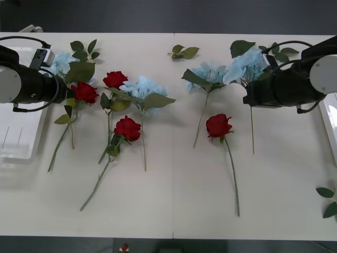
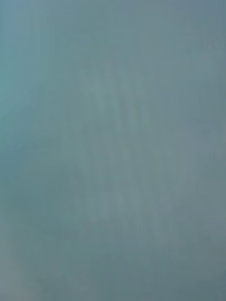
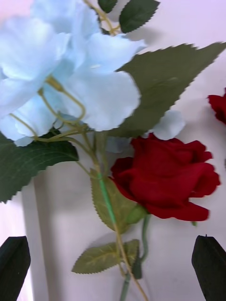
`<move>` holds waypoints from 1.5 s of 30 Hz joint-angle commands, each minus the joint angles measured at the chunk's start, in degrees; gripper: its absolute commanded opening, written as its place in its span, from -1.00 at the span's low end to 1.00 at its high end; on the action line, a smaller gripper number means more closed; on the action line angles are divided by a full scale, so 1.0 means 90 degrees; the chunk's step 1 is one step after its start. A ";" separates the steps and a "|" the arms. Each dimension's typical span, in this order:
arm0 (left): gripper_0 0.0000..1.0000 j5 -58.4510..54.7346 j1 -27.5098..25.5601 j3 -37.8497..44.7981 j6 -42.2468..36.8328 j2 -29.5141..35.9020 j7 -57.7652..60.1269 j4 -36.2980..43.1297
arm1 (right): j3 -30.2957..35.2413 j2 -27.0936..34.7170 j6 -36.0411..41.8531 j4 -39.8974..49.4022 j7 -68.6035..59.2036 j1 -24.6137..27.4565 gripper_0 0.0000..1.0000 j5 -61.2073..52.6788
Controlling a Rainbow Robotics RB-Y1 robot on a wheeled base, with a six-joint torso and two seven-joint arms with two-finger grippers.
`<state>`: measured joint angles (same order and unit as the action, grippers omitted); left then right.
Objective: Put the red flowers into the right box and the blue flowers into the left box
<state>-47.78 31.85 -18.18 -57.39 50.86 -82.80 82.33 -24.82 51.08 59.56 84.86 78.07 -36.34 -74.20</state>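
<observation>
Four red flowers lie on the white table: one [image 1: 85, 92] by my left arm [image 1: 31, 84], two [image 1: 115, 79] [image 1: 128, 128] left of centre, and one [image 1: 218, 125] right of centre. Blue flowers [image 1: 247, 60] lie at the far left [image 1: 59, 62], left of centre and right of centre, and another is held in my right gripper. My left gripper [image 3: 113, 268] is open above a stem, with a blue flower [image 3: 61, 70] and a red flower [image 3: 165, 178] just beyond its black fingers. My right arm [image 1: 284, 87] holds the rightmost blue flower. The left box [image 1: 16, 139] sits at the left edge, the right box [image 1: 331, 118] at the right edge.
Loose green leaf sprigs lie at the far centre [image 1: 184, 51] and the near right edge [image 1: 329, 200]. A seam [image 1: 174, 184] runs down the middle of the table. The near half of the table holds mostly stems.
</observation>
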 commanded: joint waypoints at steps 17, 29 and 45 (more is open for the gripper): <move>1.00 -0.0336 0.0104 0.0106 0.1260 -0.0104 -0.1083 -0.1199 | 0.2113 0.0301 0.0170 0.1899 0.6589 0.1928 -1.00 -0.5495; 0.96 -0.0316 0.0182 0.0067 0.1338 -0.0377 -0.1073 -0.1179 | 0.2113 -0.0548 0.0170 0.2631 0.8547 0.2651 -1.00 -0.6257; 1.00 -0.3031 -0.1420 0.0692 0.0664 0.0541 -0.2352 0.2161 | 0.0873 -0.1163 -0.0621 0.2670 0.8547 0.2289 -1.00 -0.6257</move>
<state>-70.58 21.72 -14.80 -51.54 53.52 -97.90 100.72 -15.56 40.47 55.40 106.92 154.88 -13.39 -129.62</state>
